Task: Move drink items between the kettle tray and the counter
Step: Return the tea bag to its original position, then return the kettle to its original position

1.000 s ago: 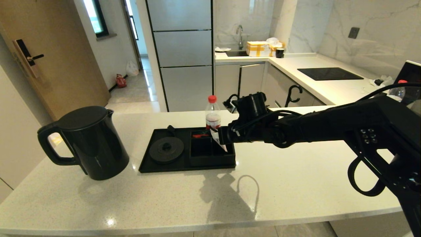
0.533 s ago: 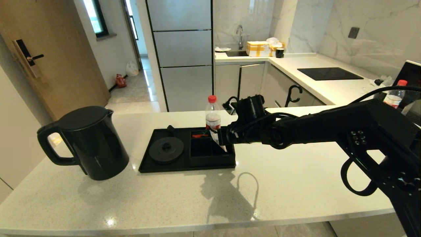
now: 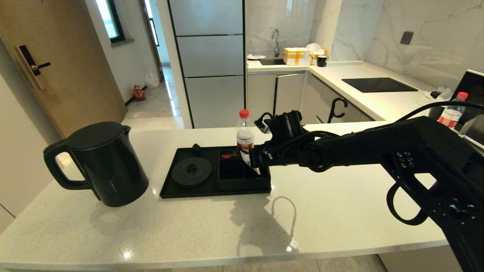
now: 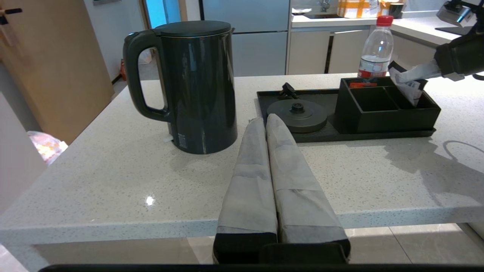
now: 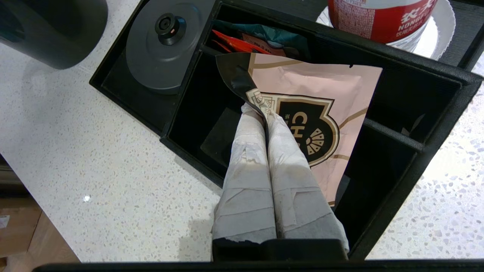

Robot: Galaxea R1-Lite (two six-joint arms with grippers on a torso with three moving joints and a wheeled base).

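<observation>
My right end effector (image 5: pixel 266 121) is clamped on the pink sachet (image 5: pixel 321 124), with the taped fingers (image 5: pixel 245 158) pressed together on the sachet's folded dark corner. The sachet hangs tilted over the walled compartments at the right end of the kettle tray (image 3: pixel 170 189); its lower edge dips into a compartment near the tray's right wall. In the head view the right end effector (image 3: pixel 251 158) sits above that same tray end.

Difference from one second ago: my right arm has sunk slightly and moved leftward, and the sachet (image 3: pixel 247 160) has shifted with it by a small amount. The grip is unchanged. The second bottle (image 3: pixel 450 109) on the side counter at right is now less hidden by the arm.

The kettle (image 3: pixel 100 162) stands upright on the counter (image 3: pixel 321 211) near its left edge, off the tray, unmoved. The round base disc (image 3: pixel 191 171) on the tray's left half is bare. A red-capped bottle (image 3: pixel 245 130) stands upright at the tray's far edge, beside the compartments. Red packets (image 5: pixel 236 43) lie in the far compartment.

My left end effector (image 4: pixel 266 124) is parked at the counter's near edge, fingers closed on nothing, unmoved.
</observation>
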